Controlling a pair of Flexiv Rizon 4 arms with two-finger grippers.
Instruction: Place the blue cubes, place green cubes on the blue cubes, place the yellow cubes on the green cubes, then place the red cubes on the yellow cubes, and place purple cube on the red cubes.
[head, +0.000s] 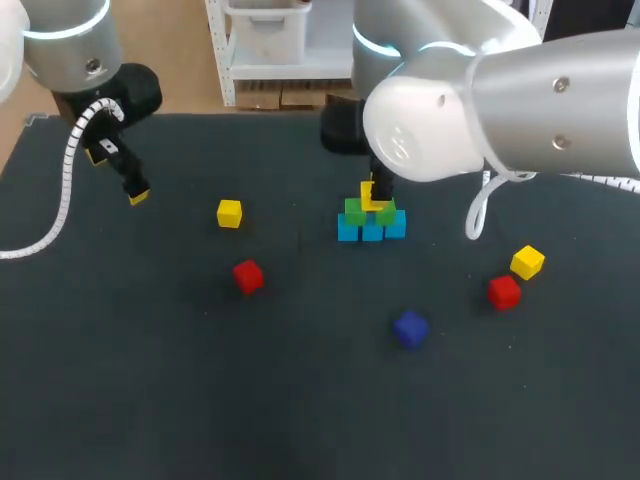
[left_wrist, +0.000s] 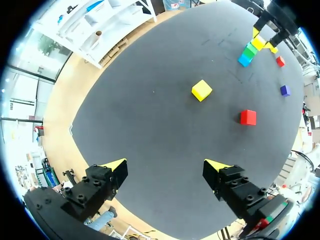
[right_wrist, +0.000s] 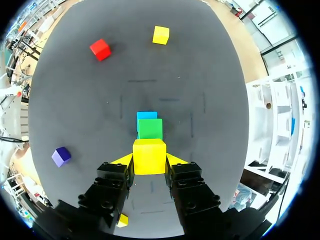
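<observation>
1. Blue cubes are sitting in a row mid-bench, and green cubes are sitting on top of them. Both layers are looking done.
2. Right fingers are clamping a yellow cube from both sides, holding it right at the green layer. My read is that the yellow layer is just getting started.
3. Left fingers are hanging wide open, gripping nothing, over the bench's left side and well apart from the stack.
4. Loose cubes are lying on the bench:
   - A second yellow cube and a red cube are lying left of the stack.
   - A third yellow cube and a second red cube are lying to its right.
   - The purple cube is lying nearer the camera than the stack.
5. Remaining, as I'm judging it: seating this yellow cube, adding the other yellows, then the reds, then the purple cap. I'm putting it at under halfway.
6. Hard to make out:
   - The right arm is covering the area behind the stack in the head view.
   - I'm not getting a firm count of the blue and green cubes.
   - I'm not able to tell whether the held yellow cube is resting on green or hovering just above it.
</observation>
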